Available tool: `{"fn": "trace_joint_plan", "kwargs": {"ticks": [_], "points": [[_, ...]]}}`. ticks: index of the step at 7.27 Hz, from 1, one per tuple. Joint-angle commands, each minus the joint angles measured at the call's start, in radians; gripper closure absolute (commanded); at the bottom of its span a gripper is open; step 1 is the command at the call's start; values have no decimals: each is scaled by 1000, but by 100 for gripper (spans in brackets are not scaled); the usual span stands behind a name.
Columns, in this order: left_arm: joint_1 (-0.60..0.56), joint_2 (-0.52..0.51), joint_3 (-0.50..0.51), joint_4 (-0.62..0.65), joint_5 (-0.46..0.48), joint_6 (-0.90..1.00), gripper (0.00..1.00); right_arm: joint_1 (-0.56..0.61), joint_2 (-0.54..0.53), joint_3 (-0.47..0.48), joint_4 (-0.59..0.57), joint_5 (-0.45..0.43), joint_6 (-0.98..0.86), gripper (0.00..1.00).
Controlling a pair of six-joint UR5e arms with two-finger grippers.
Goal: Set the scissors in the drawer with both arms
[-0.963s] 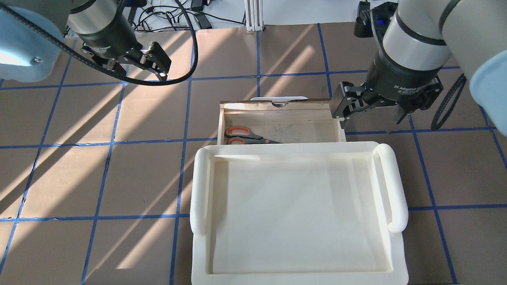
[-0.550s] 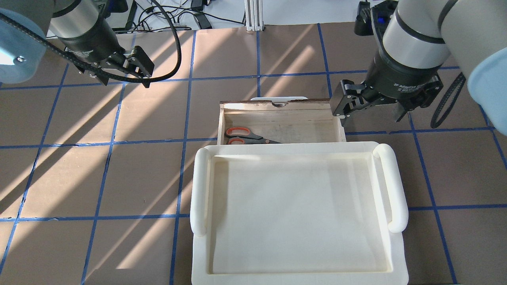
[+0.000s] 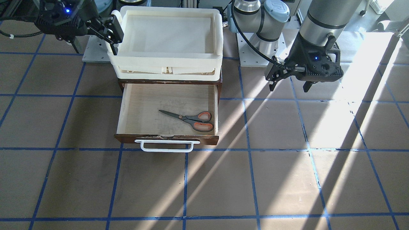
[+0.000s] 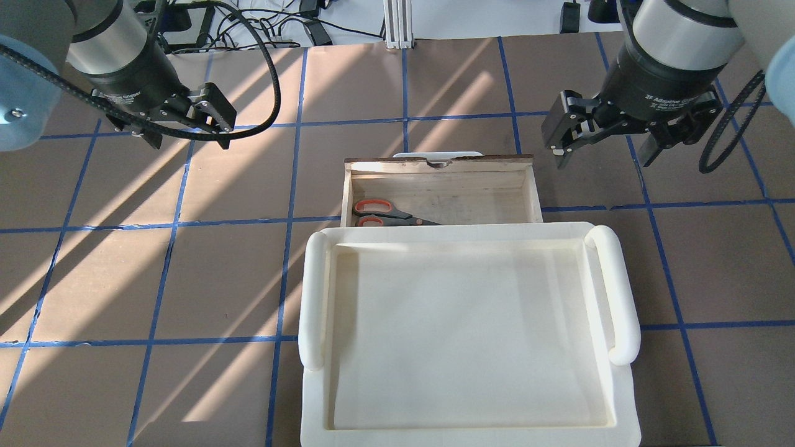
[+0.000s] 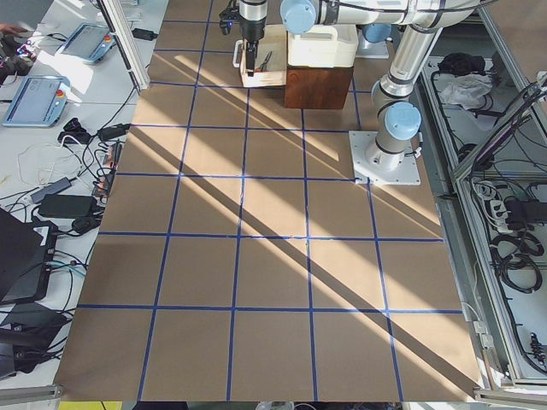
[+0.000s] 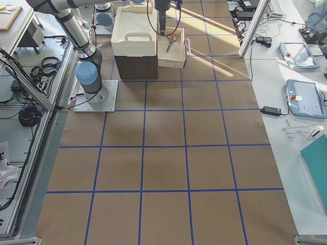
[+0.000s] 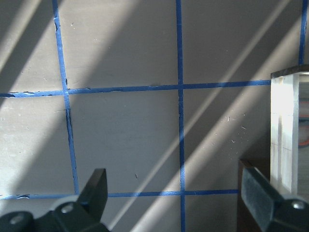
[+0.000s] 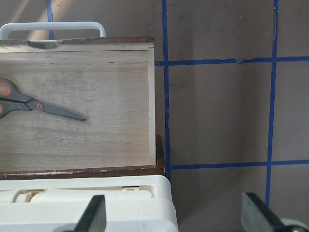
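Note:
The scissors [image 4: 385, 213], with grey blades and orange-lined handles, lie flat in the open drawer [image 4: 435, 164] toward its left side. They also show in the front view [image 3: 191, 118] and the right wrist view [image 8: 34, 104]. The drawer's dark front and white handle [image 3: 166, 146] face away from me. My left gripper [image 4: 186, 131] is open and empty, above the table well left of the drawer. My right gripper [image 4: 604, 154] is open and empty, just right of the drawer's far right corner and apart from it.
A large cream tub [image 4: 466, 231] sits on the cabinet above the drawer and hides the drawer's near part in the overhead view. Cables [image 4: 261, 28] and a metal post [image 4: 397, 25] lie along the table's far edge. Blue tape lines grid the brown table.
My right gripper has moved toward the table's far edge and to the right, away from the drawer's right side. My left gripper has moved left and slightly toward me. The scissors have not moved.

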Motion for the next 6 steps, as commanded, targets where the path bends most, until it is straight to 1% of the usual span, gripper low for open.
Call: {"fn": "trace_joint_plan", "kwargs": {"ticks": [1, 2, 3, 6], "points": [[-1, 35, -1, -42, -8, -28, 0, -7, 3, -5, 3, 2, 7, 0], [-2, 38, -1, -41, -10, -28, 0, -7, 3, -3, 4, 4, 7, 0], [-2, 50, -1, -42, -37, -28, 0, -7, 3, -3, 6, 4, 7, 0], [-2, 54, -16, -47, -28, -25, 0, -6, 3, -3, 6, 5, 7, 0]]}}
